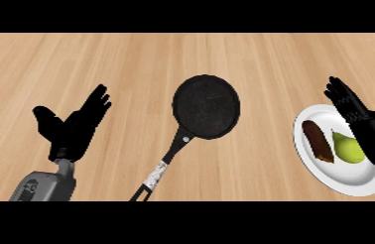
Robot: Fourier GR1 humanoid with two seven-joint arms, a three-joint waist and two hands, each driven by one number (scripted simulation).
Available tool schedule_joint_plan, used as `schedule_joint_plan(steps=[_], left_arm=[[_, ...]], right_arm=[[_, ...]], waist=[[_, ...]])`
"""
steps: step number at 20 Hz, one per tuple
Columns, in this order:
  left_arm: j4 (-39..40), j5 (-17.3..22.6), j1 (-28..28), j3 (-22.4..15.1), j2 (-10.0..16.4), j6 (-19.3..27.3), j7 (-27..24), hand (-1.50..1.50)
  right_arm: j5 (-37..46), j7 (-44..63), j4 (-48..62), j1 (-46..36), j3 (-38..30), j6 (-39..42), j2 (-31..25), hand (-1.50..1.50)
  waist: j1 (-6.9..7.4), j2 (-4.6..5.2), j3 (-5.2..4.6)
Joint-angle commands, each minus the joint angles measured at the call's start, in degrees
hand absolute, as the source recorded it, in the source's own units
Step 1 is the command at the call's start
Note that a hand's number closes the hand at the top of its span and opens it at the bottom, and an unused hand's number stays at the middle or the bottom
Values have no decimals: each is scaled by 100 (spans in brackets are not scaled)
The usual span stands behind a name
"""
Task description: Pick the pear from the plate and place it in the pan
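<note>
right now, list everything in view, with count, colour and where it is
counter: one, light wood, fills the view
pan: one, black, centre of the counter, nothing in it, handle pointing to the lower left
plate: one, white, right edge of the view
pear: one, yellow-green, on the plate, right of the brown food
brown food: one, dark brown, long, on the plate's left part; what it is I cannot tell
left hand: one, black, open, fingers up, resting at the left
forearm: one showing, grey, lower left below the left hand
right hand: one, black, fingers straight, at the right edge over the plate's right side, beside the pear
</note>
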Motion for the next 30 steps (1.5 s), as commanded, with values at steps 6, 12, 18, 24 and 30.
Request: schedule_joint_plan(steps=[6, 12, 18, 24, 30], left_arm=[[412, -1157, -22, 387, 1145, 591, 110, 0], [659, -1041, 244, 571, 1271, 538, 179, 0], [1087, -1255, 74, 612, 1020, 562, 1, 0], [1098, -1415, 150, 509, 1028, 522, -63, 0], [1061, -1329, -104, 528, 976, 435, 113, 0]], right_arm=[[-2240, 799, 1315, -853, -264, 2169, -61, -150], [-1580, 502, 2650, -523, -1568, 428, -186, 150], [-1220, -683, 4077, -872, -1682, 2670, -1267, -150], [-247, 264, 3828, -1987, -882, 2755, -2029, -150], [1077, 245, 3813, -2533, 152, 3491, -2586, -150]], waist=[[487, 227, 70], [157, 181, 60], [55, 90, 27], [192, 91, 15], [342, 137, 22]])
